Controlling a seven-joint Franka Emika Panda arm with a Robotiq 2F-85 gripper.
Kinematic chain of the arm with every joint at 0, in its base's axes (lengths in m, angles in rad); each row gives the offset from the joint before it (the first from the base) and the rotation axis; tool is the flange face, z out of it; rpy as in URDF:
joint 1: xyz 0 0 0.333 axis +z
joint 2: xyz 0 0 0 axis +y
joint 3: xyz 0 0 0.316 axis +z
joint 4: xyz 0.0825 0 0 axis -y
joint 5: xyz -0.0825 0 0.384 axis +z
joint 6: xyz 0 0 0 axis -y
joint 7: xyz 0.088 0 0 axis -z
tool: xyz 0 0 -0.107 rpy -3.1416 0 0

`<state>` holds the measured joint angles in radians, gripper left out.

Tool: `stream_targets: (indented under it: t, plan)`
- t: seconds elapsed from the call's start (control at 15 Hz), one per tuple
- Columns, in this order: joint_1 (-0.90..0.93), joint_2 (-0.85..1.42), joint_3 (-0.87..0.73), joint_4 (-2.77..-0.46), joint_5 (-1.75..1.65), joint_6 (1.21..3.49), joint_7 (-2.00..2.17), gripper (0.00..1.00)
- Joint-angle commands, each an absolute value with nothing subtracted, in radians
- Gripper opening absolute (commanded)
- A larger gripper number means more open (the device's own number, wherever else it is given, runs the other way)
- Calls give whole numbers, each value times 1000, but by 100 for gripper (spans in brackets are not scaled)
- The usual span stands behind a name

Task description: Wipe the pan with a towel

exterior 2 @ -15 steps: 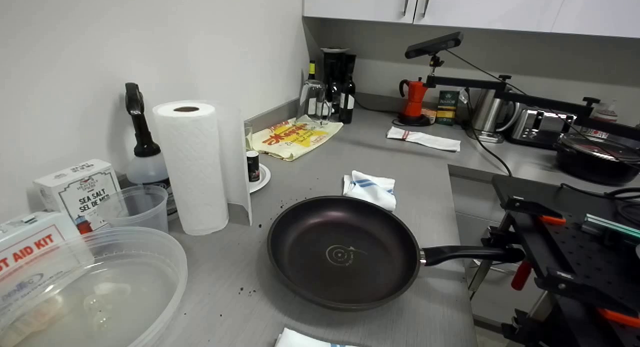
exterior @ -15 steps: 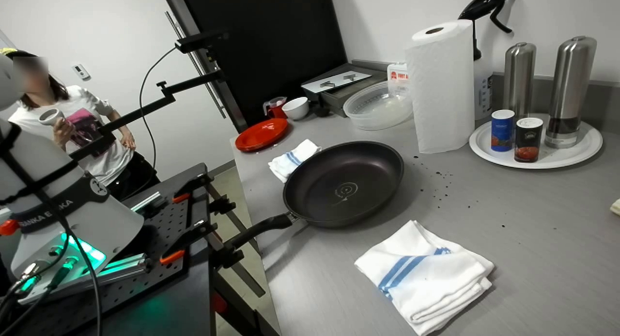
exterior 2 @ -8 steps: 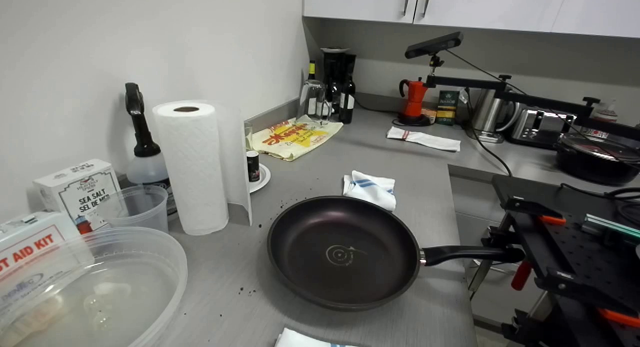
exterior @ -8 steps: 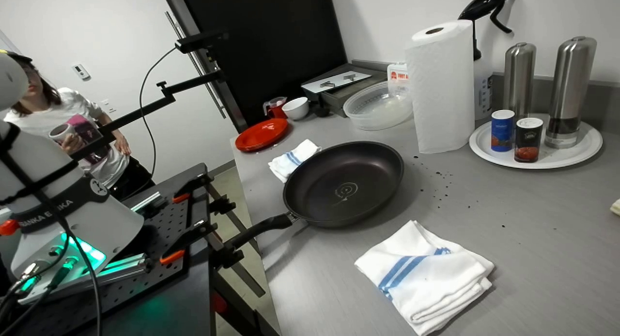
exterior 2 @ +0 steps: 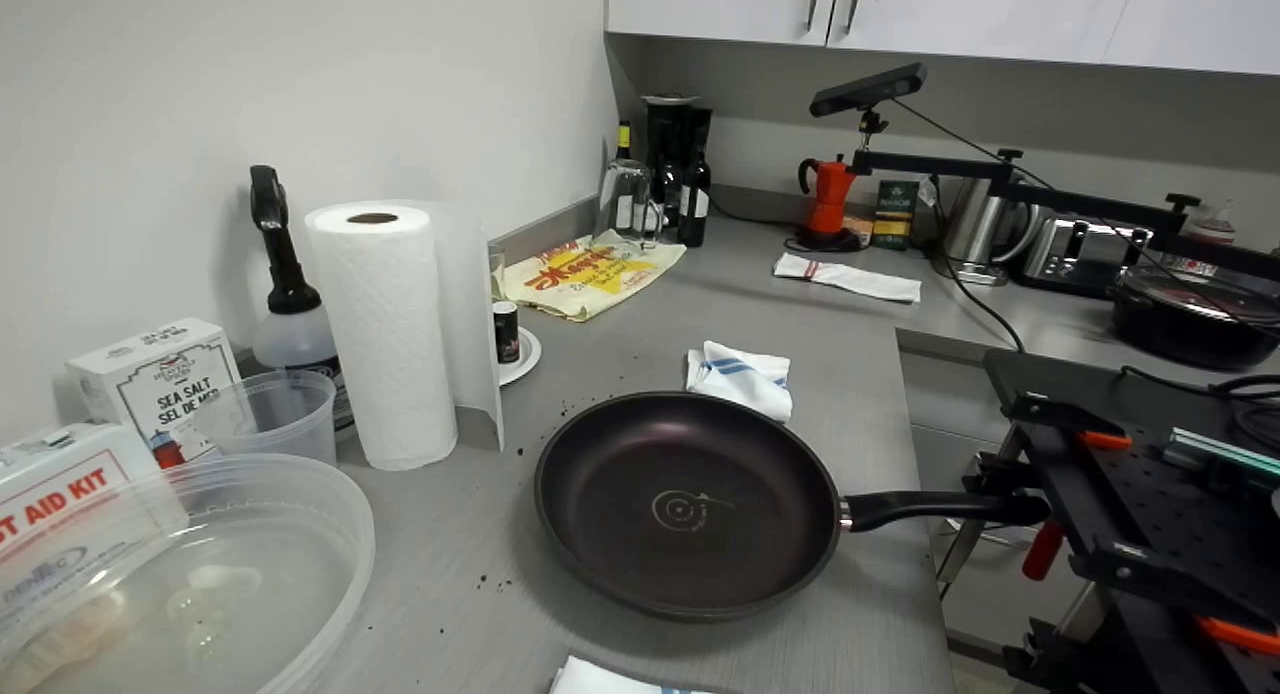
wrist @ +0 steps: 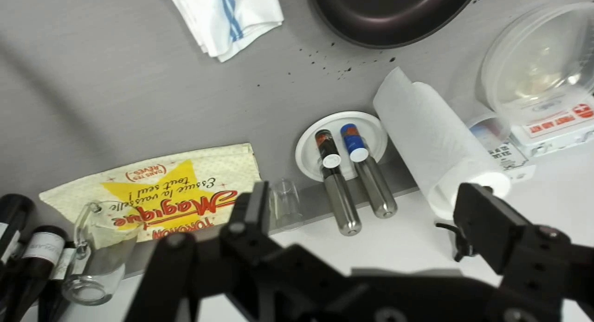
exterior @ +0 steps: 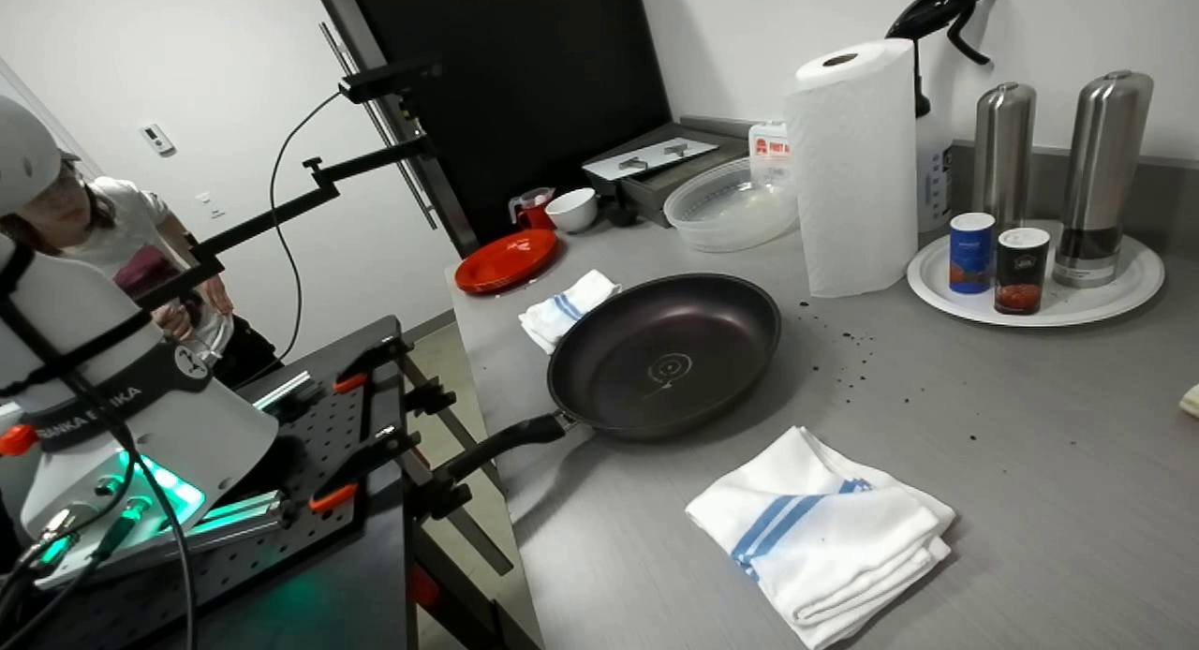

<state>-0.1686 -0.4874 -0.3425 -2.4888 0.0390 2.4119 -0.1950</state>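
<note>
The black frying pan [exterior: 670,355] rests on the grey counter, its handle past the counter edge; it also shows in the other exterior view [exterior 2: 690,504] and at the top of the wrist view [wrist: 390,11]. A folded white towel with blue stripes [exterior: 820,538] lies beside it, also in an exterior view [exterior 2: 740,379] and the wrist view [wrist: 227,20]. A second similar cloth [exterior: 567,308] lies at the pan's other side, partly cut off in an exterior view [exterior 2: 625,677]. My gripper [wrist: 364,199] is open and empty, raised above the counter, fingertips apart.
A paper-towel roll [exterior: 852,172] stands behind the pan. A white plate [exterior: 1124,289] carries mills and shakers. A clear tub [exterior 2: 330,574], red plates [exterior: 506,259], a yellow cloth [wrist: 153,192] and bottles [wrist: 41,247] are around. Dark crumbs lie on the counter by the pan.
The white arm link at the left has shifted slightly right and down. A small dark tip has appeared at the top edge of an exterior view. The person leans forward. Pan and towels are unmoved.
</note>
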Motion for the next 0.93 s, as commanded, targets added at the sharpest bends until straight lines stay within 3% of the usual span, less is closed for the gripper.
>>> stream_targets:
  t: [0.0, 0.53, 0.87]
  plan:
    - [-171, -294, -378, -2428, 58, 2567, -259, 100]
    - [-139, 54, -395, -2360, 251, 2797, -414, 100]
    - [-169, 249, -302, -2275, 516, 2887, -566, 100]
